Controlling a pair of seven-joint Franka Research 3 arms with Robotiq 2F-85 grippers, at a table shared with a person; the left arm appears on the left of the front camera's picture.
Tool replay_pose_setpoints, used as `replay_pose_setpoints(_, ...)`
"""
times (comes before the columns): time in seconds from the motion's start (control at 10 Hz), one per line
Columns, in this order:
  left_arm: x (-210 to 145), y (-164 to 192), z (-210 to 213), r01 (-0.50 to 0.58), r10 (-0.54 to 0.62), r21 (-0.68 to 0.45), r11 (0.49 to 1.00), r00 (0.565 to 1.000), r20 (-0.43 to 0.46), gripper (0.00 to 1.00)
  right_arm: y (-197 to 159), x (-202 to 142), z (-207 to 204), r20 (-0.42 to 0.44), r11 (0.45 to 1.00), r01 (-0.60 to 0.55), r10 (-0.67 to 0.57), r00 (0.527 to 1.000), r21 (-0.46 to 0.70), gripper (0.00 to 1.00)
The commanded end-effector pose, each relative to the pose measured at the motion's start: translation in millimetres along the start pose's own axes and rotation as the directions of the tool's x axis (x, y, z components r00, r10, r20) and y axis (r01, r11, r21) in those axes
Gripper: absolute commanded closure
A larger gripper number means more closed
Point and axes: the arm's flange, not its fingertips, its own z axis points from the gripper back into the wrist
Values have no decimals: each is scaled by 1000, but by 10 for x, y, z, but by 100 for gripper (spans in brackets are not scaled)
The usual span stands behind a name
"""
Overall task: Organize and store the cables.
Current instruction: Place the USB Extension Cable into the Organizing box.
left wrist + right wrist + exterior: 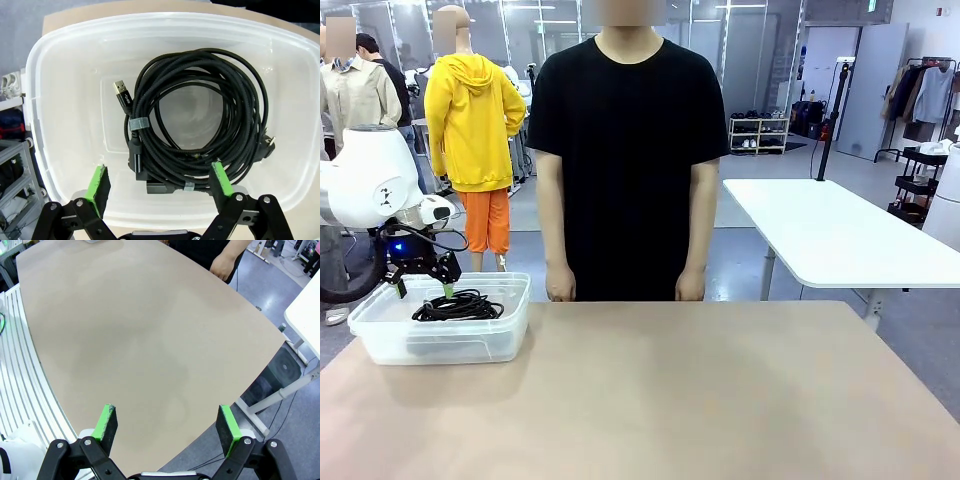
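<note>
From the front, the left end effector point(422, 287) hung above the far-left corner of the table point(700, 390), poised over the rim of a clear plastic bin point(470, 340), its green pads spread and holding nothing. Inside the bin lay the cables point(458, 306), a dark heap of black coils resting on the bottom. A person in a black T-shirt stood at the far side, both hands point(560, 290) hanging at the table's edge, taking no part. The rest of the tabletop looked bare from there. Looking down along the left wrist, the left end effector point(160, 182) was open wide over the bin point(60, 100), and the cables point(210, 125) lay wound in overlapping rings against the bin floor, bound with small grey ties, a USB plug point(121, 91) poking out on the left and a round mains plug point(267, 142) tucked at one side; neither pad touched the cords. From the right wrist, the right end effector point(167, 422) was likewise spread and empty, hovering well above bare table point(140, 340), with the person's hand point(222, 265) near the far edge. I judged the storing essentially done: every cable I could see was already in the bin, and no loose cord remained on the table.
</note>
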Motion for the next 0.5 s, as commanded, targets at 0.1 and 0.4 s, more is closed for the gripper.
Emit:
replay_pose_setpoints(0.1,51,19,-2,4,-4,-9,1000,1000,2,0,-3,-6,-10,11,1000,-10,10,1000,-1,0)
replay_pose_setpoints(0.4,51,19,-2,4,-4,-9,1000,1000,2,0,-3,-6,-10,11,1000,-10,10,1000,-1,0)
